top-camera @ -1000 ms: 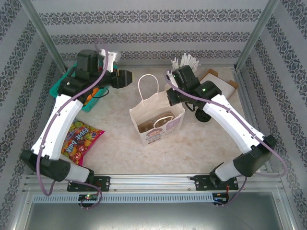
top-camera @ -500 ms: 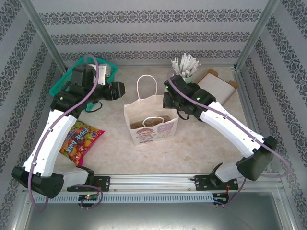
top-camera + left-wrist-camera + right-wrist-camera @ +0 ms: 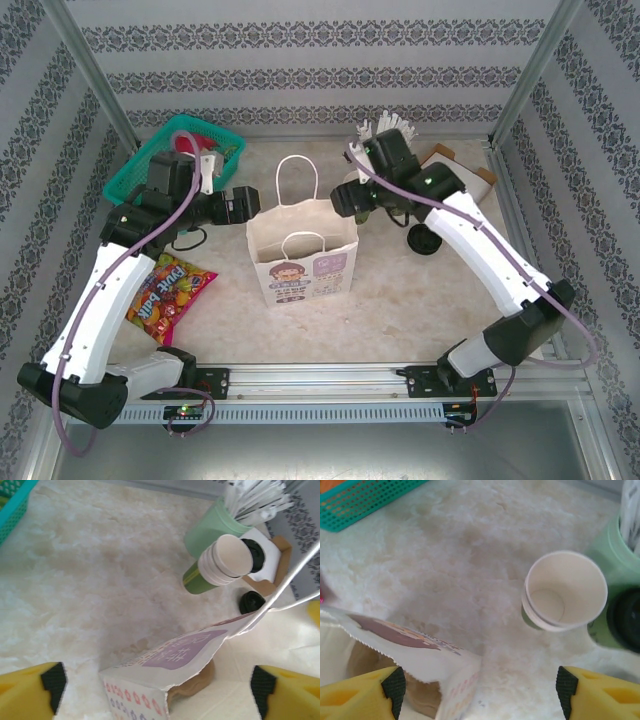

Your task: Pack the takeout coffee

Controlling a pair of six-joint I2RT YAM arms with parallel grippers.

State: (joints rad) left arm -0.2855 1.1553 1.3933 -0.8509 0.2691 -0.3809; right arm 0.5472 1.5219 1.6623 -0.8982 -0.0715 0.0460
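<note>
We read the coming move as turning on one relation. The small dark green paper cup with a round black plastic lid [image 3: 425,240] stands upright on the pale marbled worktop [image 3: 400,300], lid up and long axis vertical. It is to the right of the white paper bag with two loop handles [image 3: 300,262] and apart from it.

The right fingers [image 3: 340,200] sit at the bag's far right corner, so the cup lies to their right, just beside the stack of lidless cups and mostly hidden from above by the right gripper. The left fingers [image 3: 245,205] are at the bag's left corner, with the whole bag between them and the cup. We judge the right arm much the nearer. Both pairs of fingers are spread wide and hold nothing; each wrist view shows the yellow tips far apart by the bag's rim.

Counting what is on the worktop:
- one lidded cup
- one bag, with something brown inside
- one stack of lidless cream-and-green cups [image 3: 222,562], though we cannot tell how many are in it
- one mint-green holder of white sticks [image 3: 210,530]
- one teal mesh basket [image 3: 130,170]
- one bright sweets packet [image 3: 170,295]
- one brown-edged tray [image 3: 470,175]
</note>
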